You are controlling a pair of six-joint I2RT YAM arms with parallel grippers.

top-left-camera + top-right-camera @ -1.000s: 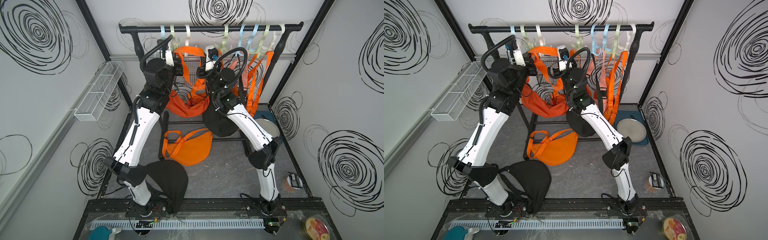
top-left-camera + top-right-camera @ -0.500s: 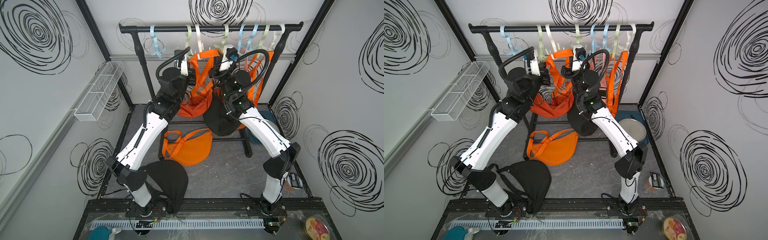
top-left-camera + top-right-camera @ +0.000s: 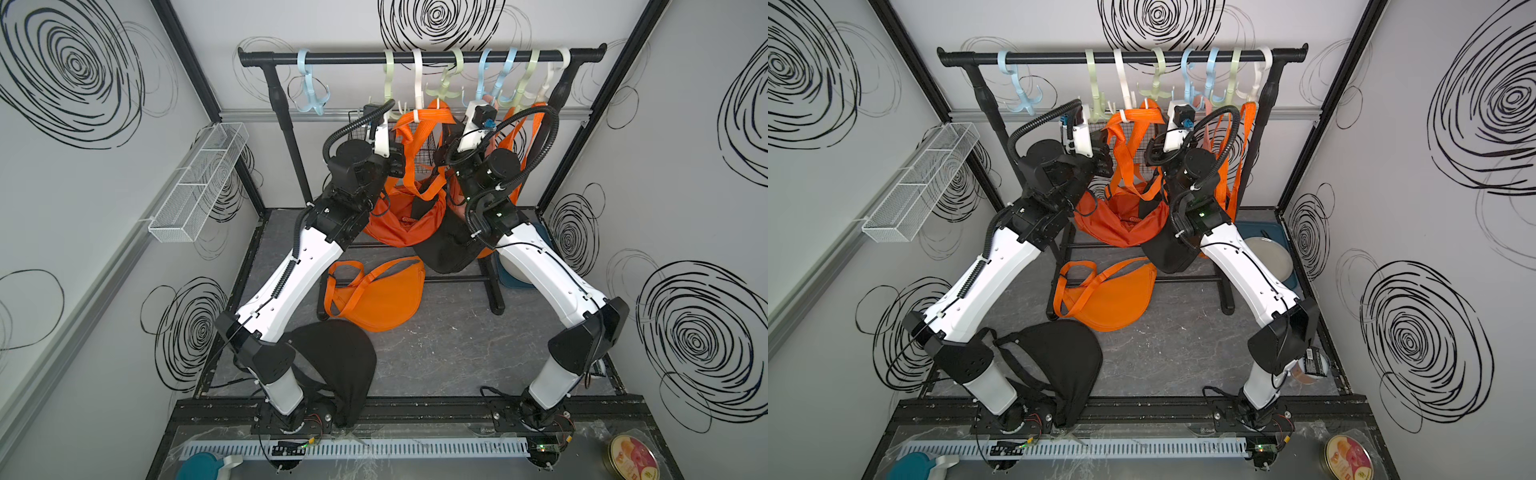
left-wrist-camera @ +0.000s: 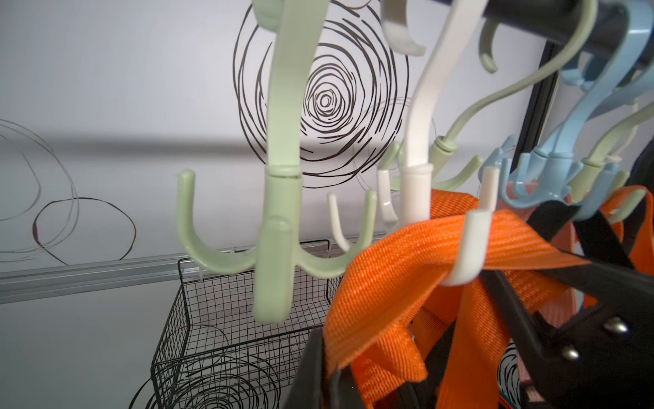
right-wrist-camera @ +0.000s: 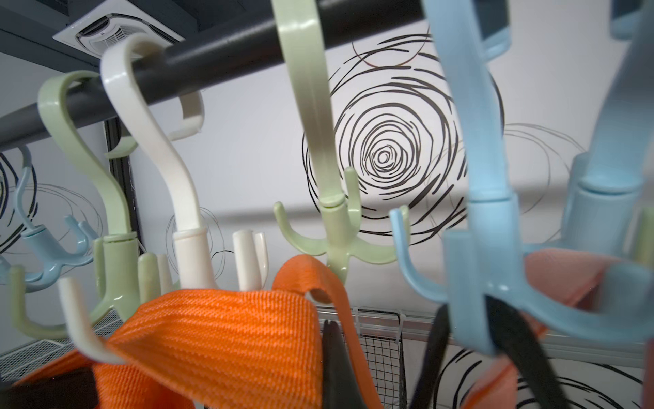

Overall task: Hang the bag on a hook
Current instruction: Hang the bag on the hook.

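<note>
Obs: orange bag [image 3: 405, 226] hangs below the rail [image 3: 357, 57], between the two wrists. Its strap [image 4: 417, 248] lies over one prong of the white hook [image 4: 469, 248] (seated in the curve, per the left wrist view). At the left gripper [image 3: 397, 160] the strap runs between the jaws; clamped or loose, cannot tell. The right gripper [image 5: 333, 354] is closed to a point just beside the strap; any hold on it is not discernible.

Left arm [image 3: 316, 257] hides part of hanging orange bag [image 3: 399, 230].

Left hand [image 3: 397, 164] and right hand [image 3: 442, 154] reach upward together — right closed, left's gap unclear.
</note>
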